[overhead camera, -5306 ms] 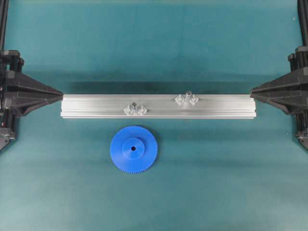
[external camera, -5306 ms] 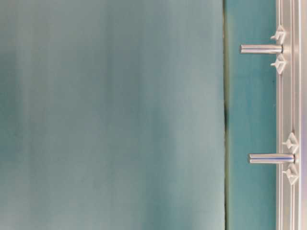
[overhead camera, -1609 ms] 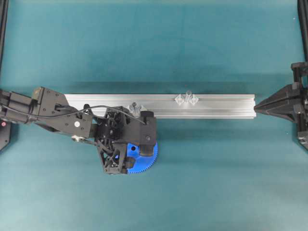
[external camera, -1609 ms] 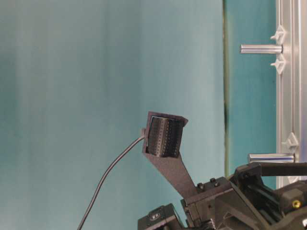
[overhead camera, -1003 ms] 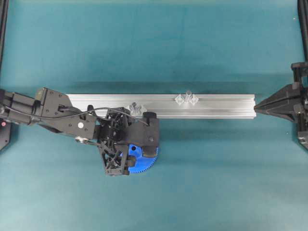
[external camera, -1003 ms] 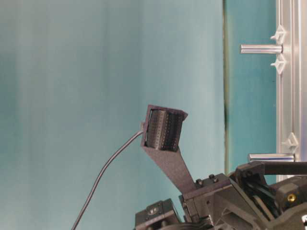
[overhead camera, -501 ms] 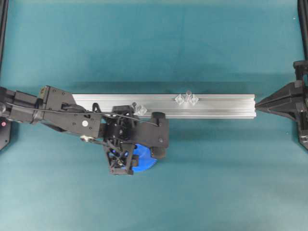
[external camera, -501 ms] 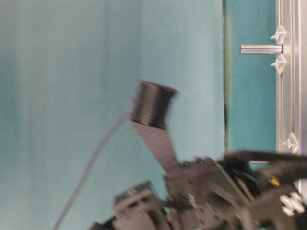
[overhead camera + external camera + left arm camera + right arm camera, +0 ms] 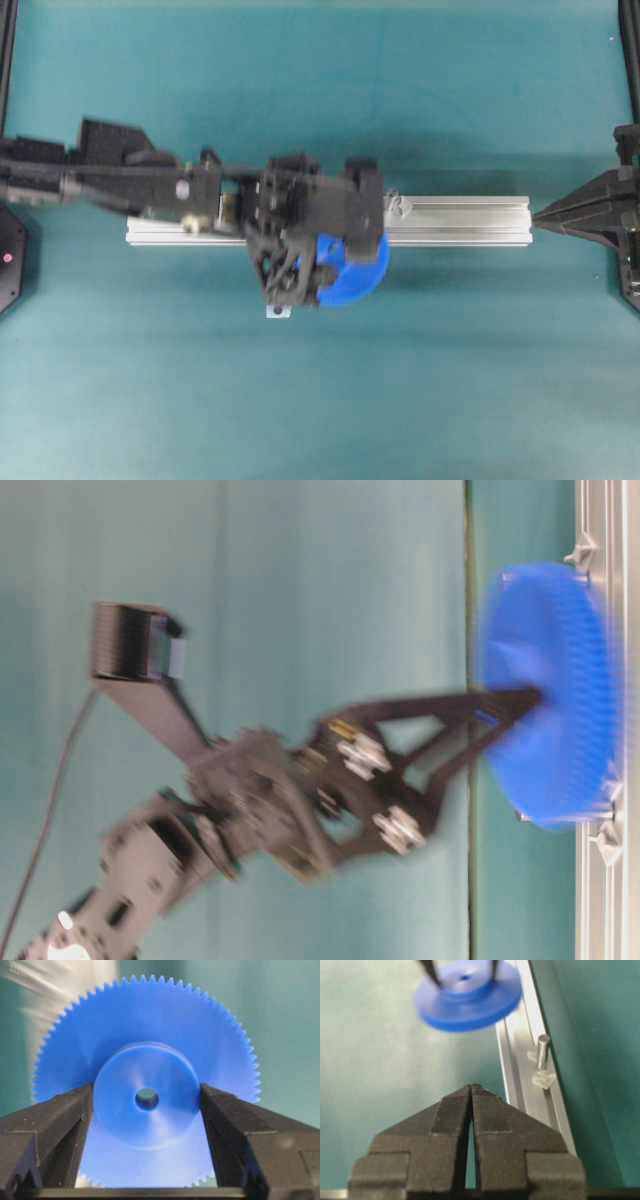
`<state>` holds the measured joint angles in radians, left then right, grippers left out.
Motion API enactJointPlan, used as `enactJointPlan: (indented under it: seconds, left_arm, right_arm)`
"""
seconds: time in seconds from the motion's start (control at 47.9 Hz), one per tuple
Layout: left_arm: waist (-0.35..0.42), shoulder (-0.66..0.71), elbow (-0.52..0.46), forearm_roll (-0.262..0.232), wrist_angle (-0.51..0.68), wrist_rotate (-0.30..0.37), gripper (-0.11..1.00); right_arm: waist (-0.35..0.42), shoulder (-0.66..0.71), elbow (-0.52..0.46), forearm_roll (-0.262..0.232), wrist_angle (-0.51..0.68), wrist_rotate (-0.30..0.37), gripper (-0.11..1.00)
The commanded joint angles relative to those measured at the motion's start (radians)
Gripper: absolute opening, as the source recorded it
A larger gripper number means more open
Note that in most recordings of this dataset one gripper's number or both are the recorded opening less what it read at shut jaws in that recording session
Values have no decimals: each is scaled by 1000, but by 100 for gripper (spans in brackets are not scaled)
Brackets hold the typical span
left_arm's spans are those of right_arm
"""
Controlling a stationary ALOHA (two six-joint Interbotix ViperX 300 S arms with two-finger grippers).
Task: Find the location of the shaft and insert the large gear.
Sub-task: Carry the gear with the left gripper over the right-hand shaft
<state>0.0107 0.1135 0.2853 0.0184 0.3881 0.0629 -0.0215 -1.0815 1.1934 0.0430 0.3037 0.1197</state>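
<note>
The large gear [image 9: 145,1110], a bright blue toothed disc, hangs off the table with my left gripper [image 9: 146,1096] shut on its raised hub, one finger [image 9: 65,1120] on each side. From overhead the gear [image 9: 358,276] sits partly over the aluminium rail [image 9: 460,220] and its front edge. A shaft [image 9: 392,199] peeks out just right of the left gripper [image 9: 348,262]; the other is hidden under the arm. In the right wrist view that shaft [image 9: 543,1051] stands upright on the rail, nearer than the gear [image 9: 467,995]. My right gripper [image 9: 471,1087] is shut and empty, off the rail's right end [image 9: 535,213].
The rail [image 9: 520,1060] lies across the teal mat. In the table-level view the blurred gear [image 9: 550,695] covers both pins; only the clamp pieces [image 9: 583,552] show. A small white tag [image 9: 277,312] shows at the near edge of the left wrist.
The left arm has lifted the gear off the mat and swung it back and to the right, over the rail beside the right-hand shaft. The right arm has moved lower.
</note>
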Motion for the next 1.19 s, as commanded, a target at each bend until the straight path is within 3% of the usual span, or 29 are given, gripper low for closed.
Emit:
enactJointPlan:
  seconds: [0.0,0.146,0.627,1.17]
  left_arm:
    - [12,-38,-41,3,-8,37,72]
    - [41,-25,-74,3,-26,83,72]
    - [89,91,-198,3,-60,97,72]
    - [104,186,-253,3,-23,127,72]
  right_arm:
    - [-2,6,-9,-2,-9,9,5]
    - [-2,6,-8,0,-9,9,5]
    - [-2,-6,2,0,-3,9,6]
    - [-14,-51,23,0,12,9,6]
